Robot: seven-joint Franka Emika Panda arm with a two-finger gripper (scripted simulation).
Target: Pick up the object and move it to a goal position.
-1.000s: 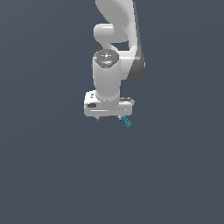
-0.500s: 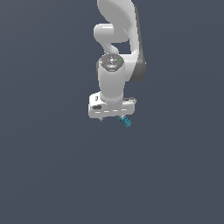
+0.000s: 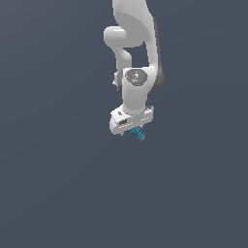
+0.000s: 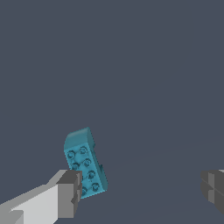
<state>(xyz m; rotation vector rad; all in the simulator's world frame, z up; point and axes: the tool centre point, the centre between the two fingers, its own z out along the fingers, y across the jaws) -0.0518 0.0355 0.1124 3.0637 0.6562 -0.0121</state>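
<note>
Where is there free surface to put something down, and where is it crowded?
Nearly everywhere is bare: the grey floor is open on both sides of the arm and in front of it in the exterior view. The only crowded spot is under the open gripper, where the teal block sits beside one finger.

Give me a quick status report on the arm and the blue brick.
Gripper open, fingers wide apart. Teal studded brick tilted beside one finger, not clamped; contact unclear. Nothing else on the grey surface.
</note>
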